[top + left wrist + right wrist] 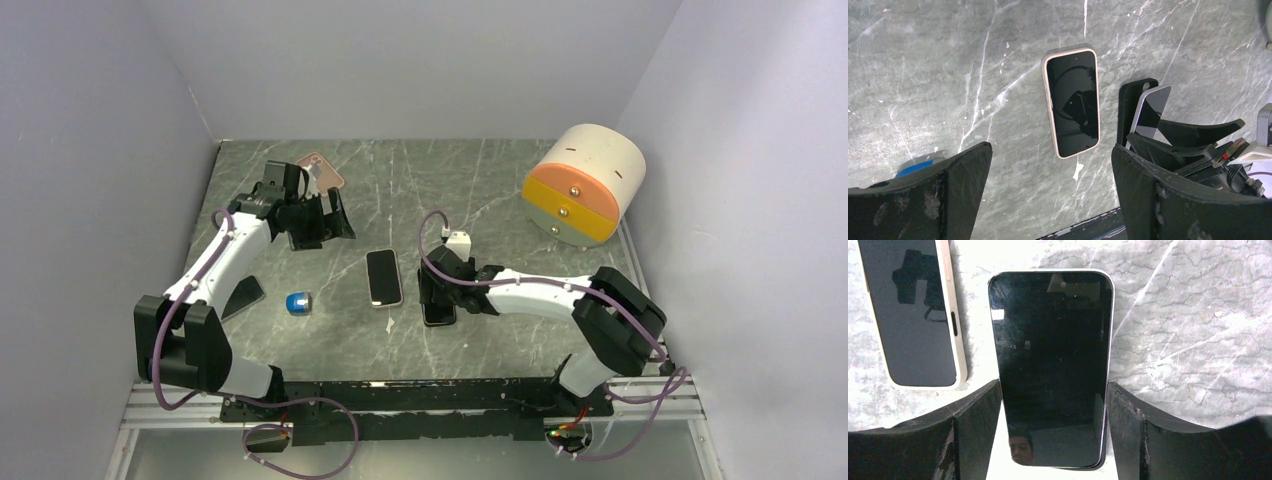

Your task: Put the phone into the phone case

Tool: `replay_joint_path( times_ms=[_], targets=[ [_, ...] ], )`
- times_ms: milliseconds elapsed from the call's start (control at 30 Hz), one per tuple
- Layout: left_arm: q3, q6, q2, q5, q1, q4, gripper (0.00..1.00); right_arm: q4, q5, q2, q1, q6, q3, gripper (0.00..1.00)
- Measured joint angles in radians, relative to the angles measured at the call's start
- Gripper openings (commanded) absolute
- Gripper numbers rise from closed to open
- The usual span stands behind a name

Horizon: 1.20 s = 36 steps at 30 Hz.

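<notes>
Grey, white-veined marble-pattern table (480, 190), enclosed by plain pale walls (420, 60). At the far right, a drum-shaped container (585, 185) lies tilted, its shell cream and its round face banded orange, yellow and grey, each band bearing a small knob. Near the centre a cream-rimmed phone (384, 277) lies flat with its dark screen up, and a small white scrap (1077, 171) sits just off its near end. To its left rests a small blue object (299, 303) of unclear kind. At the back left a flat pink item (322, 168), partly hidden, lies on the table.
</notes>
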Motion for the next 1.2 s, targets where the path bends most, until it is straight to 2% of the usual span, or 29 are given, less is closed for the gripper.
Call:
replay_joint_path(
  times_ms=[167,367,733,1200],
  targets=[
    [-0.008,0.000,-0.003,0.000,0.000,0.000,0.94,-0.020,0.028,0.021,0.014,0.000,0.018,0.39],
    [-0.008,0.000,-0.004,0.000,0.000,0.000,0.94,-0.052,0.051,0.026,0.023,0.006,0.030,0.52],
    [-0.011,-0.001,-0.014,0.001,0.000,0.003,0.94,-0.089,0.056,0.035,0.027,0.012,0.051,0.70],
    [-0.018,-0.001,-0.017,0.001,0.001,0.003,0.94,-0.131,0.058,0.040,0.029,0.012,0.076,0.83]
  ],
)
